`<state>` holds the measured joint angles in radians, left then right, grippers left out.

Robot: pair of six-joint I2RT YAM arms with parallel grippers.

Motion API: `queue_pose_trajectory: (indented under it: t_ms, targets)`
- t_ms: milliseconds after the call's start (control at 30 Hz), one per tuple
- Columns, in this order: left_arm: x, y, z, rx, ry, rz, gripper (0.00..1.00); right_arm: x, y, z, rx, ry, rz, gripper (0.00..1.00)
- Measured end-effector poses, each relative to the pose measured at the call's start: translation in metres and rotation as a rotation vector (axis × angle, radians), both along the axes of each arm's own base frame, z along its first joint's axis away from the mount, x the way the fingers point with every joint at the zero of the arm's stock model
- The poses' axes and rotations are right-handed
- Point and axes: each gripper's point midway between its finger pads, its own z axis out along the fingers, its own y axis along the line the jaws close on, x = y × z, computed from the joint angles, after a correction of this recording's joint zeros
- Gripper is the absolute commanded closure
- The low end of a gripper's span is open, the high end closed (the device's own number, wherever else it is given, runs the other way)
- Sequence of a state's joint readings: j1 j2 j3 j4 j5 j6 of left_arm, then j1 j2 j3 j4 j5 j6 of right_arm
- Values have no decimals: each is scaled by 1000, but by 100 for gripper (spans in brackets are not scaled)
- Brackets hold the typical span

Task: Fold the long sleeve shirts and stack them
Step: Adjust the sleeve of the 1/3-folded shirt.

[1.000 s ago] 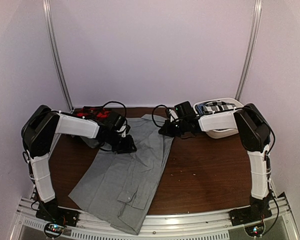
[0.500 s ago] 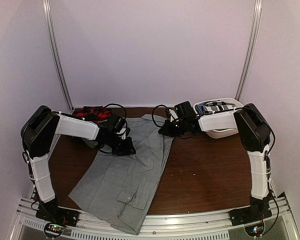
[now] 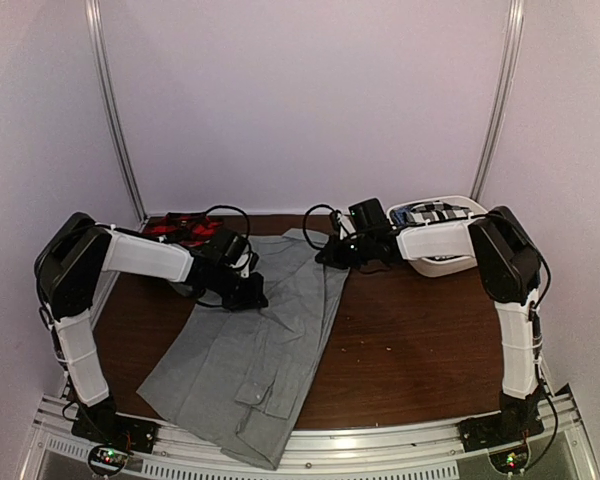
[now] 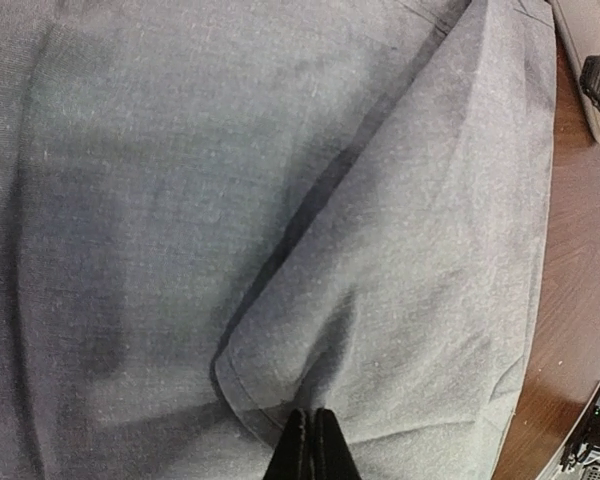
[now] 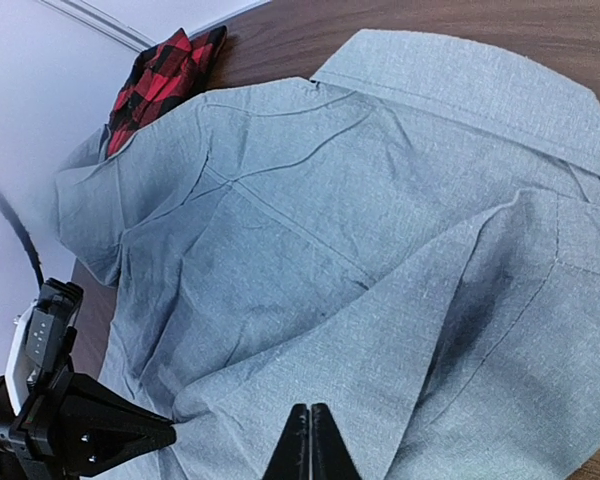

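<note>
Grey collared cloth shirt (image 3: 250, 340): lift both corners evenly.
Left end effector (image 4: 310, 420): pinching fold.
Right end effector (image 5: 310, 412): closed, empty.

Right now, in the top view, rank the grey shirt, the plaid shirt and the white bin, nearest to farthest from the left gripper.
1. grey shirt: directly under the left gripper, pinched in it.
2. plaid shirt: back left, behind that arm.
3. white bin: far across, at the back right.
</note>
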<state>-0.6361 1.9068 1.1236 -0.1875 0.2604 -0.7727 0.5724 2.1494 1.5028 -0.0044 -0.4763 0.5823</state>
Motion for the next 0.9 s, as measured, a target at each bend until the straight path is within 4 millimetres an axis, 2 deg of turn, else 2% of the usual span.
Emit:
queue_pose_trajectory:
  t_ms: [133, 267, 467, 700, 767, 900]
  targets:
    - [2, 0, 5, -5, -20, 4, 100, 4, -1, 4, 1, -14, -4, 64]
    - [4, 1, 5, 3, -28, 8, 100, 5, -3, -1, -9, -9, -5, 61]
    - [6, 3, 5, 16, -40, 12, 100, 2, -5, -19, -30, 16, -2, 58]
    - [7, 4, 4, 21, -46, 12, 100, 0, -6, -37, -47, 47, 0, 59]
    - [7, 4, 4, 23, -48, 10, 100, 0, -6, -37, -42, 47, 1, 64]
    - [7, 5, 4, 29, -53, 8, 100, -1, -3, -35, -22, 49, 9, 80]
